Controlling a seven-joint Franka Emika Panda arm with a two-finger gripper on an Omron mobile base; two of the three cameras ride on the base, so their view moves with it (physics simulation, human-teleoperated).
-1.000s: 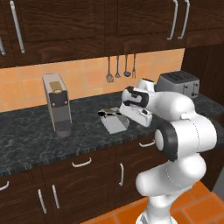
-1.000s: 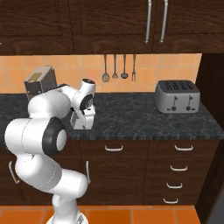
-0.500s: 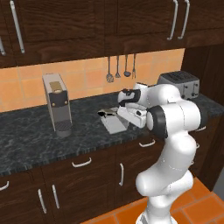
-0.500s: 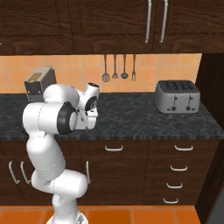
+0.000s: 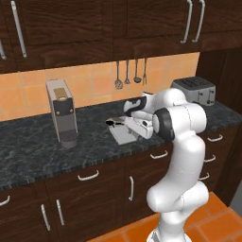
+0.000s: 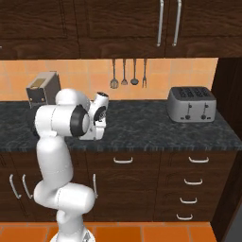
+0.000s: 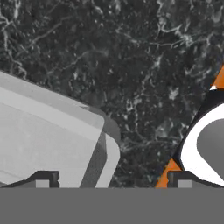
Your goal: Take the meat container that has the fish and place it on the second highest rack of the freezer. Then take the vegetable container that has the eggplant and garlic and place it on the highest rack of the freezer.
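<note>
My hand (image 7: pixel 111 177) hangs spread wide, empty, over the black speckled worktop (image 7: pixel 131 65). The pale translucent round-cornered container (image 7: pixel 48 144) sits lower left; I'd centre on its rim before closing.

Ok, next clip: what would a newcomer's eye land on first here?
The white robot arm, bent low over the dark counter with its gripper open above a pale grey tray. Then the coffee machine at the counter's left and the silver toaster at its right, with utensils hanging on the orange backsplash.
</note>
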